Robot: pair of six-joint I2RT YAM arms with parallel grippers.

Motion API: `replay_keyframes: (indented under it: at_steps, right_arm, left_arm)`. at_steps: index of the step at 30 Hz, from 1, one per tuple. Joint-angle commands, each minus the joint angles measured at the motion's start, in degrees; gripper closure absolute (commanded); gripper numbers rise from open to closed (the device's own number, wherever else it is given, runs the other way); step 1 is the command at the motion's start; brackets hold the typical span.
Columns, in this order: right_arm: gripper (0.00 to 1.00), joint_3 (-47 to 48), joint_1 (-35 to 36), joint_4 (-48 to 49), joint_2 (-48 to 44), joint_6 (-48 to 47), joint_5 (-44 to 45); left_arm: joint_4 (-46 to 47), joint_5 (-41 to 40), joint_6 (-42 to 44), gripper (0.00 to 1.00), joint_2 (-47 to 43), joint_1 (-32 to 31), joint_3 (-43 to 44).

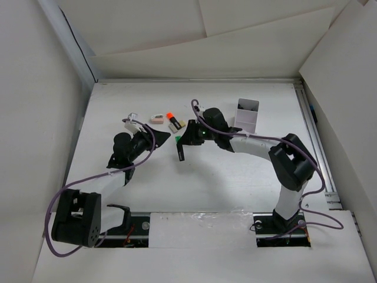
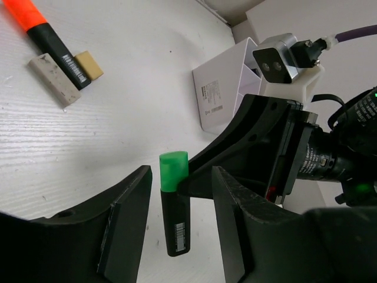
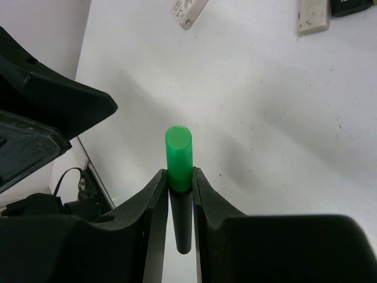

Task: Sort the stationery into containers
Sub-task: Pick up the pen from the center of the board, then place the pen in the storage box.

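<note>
A white table [image 1: 206, 183] walled by white panels fills the overhead view. Near the centre of the frame the right gripper [image 3: 179, 177] is clenched on a black marker with a green cap [image 3: 178, 150], which juts from between its fingers. Left of it the left gripper [image 2: 179, 177] has its jaws spread, grasping nothing. The white box [image 1: 247, 115] sits upper right of centre. An orange-ended marker [image 1: 172, 122] lies above centre, with a pale eraser [image 2: 54, 79] and a tan block [image 2: 89, 65] just beside it.
</note>
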Motion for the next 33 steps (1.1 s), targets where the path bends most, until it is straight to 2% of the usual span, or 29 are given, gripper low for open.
replay_keyframes:
  at_steps: [1, 5, 9, 13, 14, 16, 21, 27, 33]
  right_arm:
    - [0.94, -0.6, -0.7, 3.4, -4.0, -0.3, 0.1]
    - [0.96, -2.1, -3.7, 3.4, -8.2, -0.3, 1.1]
    - [0.96, -4.2, -11.1, 2.4, -15.3, -0.3, 4.8]
    - [0.93, -5.0, -16.7, -2.7, -21.9, -0.8, 26.5]
    - [0.93, -5.0, -17.3, -3.5, -22.6, -0.8, 37.0]
    - [0.93, -5.0, -18.8, -4.6, -23.8, -0.3, 48.4]
    - [0.93, -4.9, -19.9, -4.6, -21.8, -0.3, 62.1]
    - [0.97, -0.4, -19.9, -7.6, -14.3, -0.3, 68.8]
    - [0.98, 0.4, -18.8, -9.1, -13.7, 1.2, 74.6]
  left_arm:
    - [-0.4, -1.0, 1.3, 0.58, -2.5, 0.1, 0.9]
    - [-0.4, -1.0, 2.0, 0.57, -3.1, 0.1, 0.3]
    - [-0.4, -1.0, 2.0, 0.57, -0.7, -0.5, 0.3]
    - [0.1, -0.2, 2.6, 0.57, 0.9, -2.5, 0.3]
    - [0.1, 0.5, 2.6, 0.57, 1.7, -2.5, 1.0]
    - [1.5, 2.1, 2.6, 0.57, 2.3, -2.5, 1.0]
    - [2.2, 2.7, 2.6, 0.57, 2.9, -2.5, 1.0]
    - [2.8, 3.1, 2.1, 0.57, 2.9, -2.5, 1.0]
    - [2.8, 2.8, 2.1, 0.57, 2.9, -2.5, 1.0]
